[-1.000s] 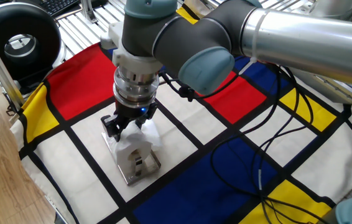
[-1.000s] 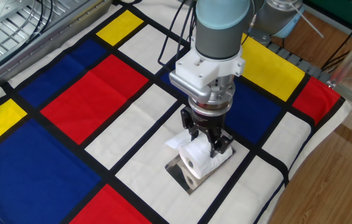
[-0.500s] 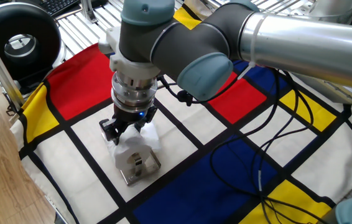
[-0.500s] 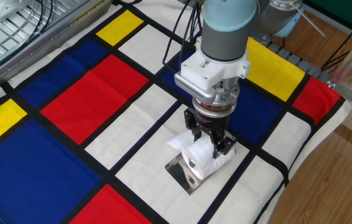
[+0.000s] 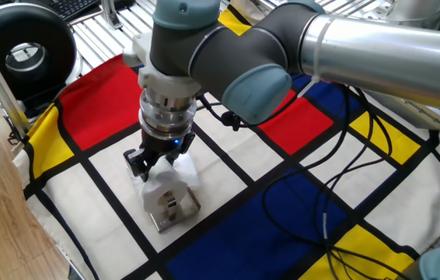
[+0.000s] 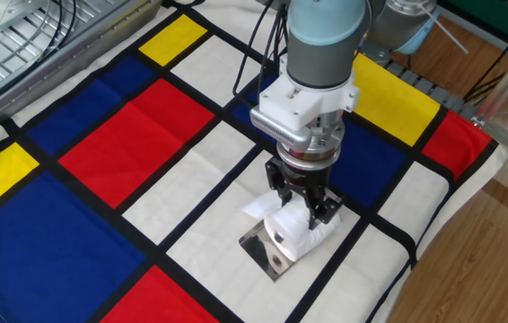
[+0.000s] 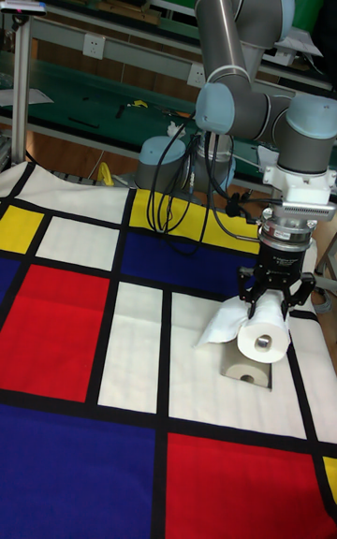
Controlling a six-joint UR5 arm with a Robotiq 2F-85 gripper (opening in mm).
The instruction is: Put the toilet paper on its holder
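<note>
The toilet paper (image 7: 262, 338) is a white roll lying on its side, its core hole facing the tall fixed camera. A loose sheet (image 7: 215, 326) trails off to the left. My gripper (image 7: 274, 300) reaches straight down and is shut on the toilet paper (image 6: 292, 235) from above, fingers on either side. Directly under the roll lies the holder (image 7: 245, 372), a shiny chrome plate flat on a white square of the cloth. Its near end sticks out below the roll (image 5: 162, 187), where the holder (image 5: 175, 210) shows a bar fitting. Whether the roll touches the holder (image 6: 261, 251) I cannot tell.
A colourful checked cloth (image 6: 128, 144) covers the table. Black cables (image 5: 336, 194) run across it behind the arm. A black round device (image 5: 22, 50) stands at the far left corner. The table edge and wooden floor (image 6: 469, 269) lie close to the holder.
The gripper with the roll has shifted a little sideways and slightly lower over the holder. Its grip is unchanged.
</note>
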